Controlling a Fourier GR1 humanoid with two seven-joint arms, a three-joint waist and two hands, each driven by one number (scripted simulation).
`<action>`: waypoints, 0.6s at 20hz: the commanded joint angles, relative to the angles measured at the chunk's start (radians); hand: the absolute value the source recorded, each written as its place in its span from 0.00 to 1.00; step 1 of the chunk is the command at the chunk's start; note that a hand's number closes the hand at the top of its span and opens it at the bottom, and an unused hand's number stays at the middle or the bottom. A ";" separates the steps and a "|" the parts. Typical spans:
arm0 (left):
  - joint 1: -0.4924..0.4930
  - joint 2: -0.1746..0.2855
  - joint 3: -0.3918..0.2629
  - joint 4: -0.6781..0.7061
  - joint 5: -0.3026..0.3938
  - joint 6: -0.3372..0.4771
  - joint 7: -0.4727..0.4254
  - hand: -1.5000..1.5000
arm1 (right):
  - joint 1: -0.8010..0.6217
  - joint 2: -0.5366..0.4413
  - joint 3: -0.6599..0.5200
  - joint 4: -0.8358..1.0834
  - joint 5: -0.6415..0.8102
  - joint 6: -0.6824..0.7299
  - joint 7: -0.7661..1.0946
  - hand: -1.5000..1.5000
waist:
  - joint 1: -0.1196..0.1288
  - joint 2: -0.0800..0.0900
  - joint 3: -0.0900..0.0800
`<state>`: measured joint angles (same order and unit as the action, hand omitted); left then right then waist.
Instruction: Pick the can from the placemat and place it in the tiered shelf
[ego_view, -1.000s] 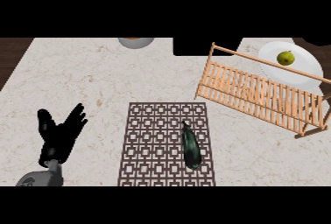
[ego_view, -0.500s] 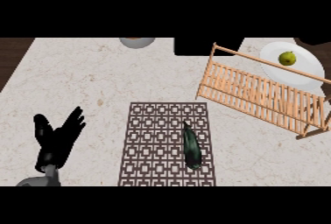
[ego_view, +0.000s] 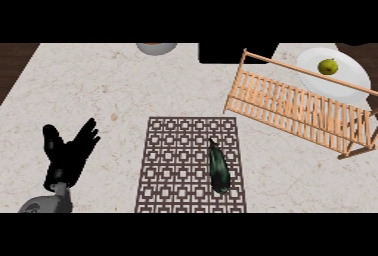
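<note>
Slender dark object (ego_view: 218, 170), one, lying on single placemat (ego_view: 173, 160); one left hand (ego_view: 68, 159) visible, fingers (ego_view: 89, 132) spread.

Dark object (ego_view: 218, 170) on placemat (ego_view: 173, 165), shelf (ego_view: 295, 107) behind right

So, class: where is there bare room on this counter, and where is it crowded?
Free: the counter between bowl, left hand and placemat; also the corner right of the placemat, below the wooden shelf. Crowded: top right, where shelf overlaps plate in view; the dark green object lies on the placemat's right side.
</note>
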<state>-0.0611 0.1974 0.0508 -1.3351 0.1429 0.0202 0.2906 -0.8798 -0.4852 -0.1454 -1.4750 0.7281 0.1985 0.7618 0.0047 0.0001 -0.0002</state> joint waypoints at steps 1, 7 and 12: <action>0.059 0.055 0.049 0.002 0.048 -0.089 -0.027 0.50 | -0.011 -0.004 -0.016 0.053 -0.009 -0.011 -0.050 1.00 | 0.005 0.000 0.000; 0.053 -0.019 0.000 0.003 -0.012 -0.025 -0.062 0.50 | -0.037 0.022 -0.044 0.005 0.003 -0.013 0.060 1.00 | 0.002 -0.001 0.000; -0.007 0.015 0.033 0.016 0.019 -0.049 -0.004 0.50 | -0.042 0.072 -0.126 0.066 -0.005 -0.205 0.010 0.00 | 0.006 0.004 0.000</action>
<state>-0.0309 0.1929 0.0617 -1.3503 0.1430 -0.0026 0.2788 -0.8972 -0.4454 -0.2191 -1.4672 0.7293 0.1035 0.7951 0.0069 0.0000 -0.0002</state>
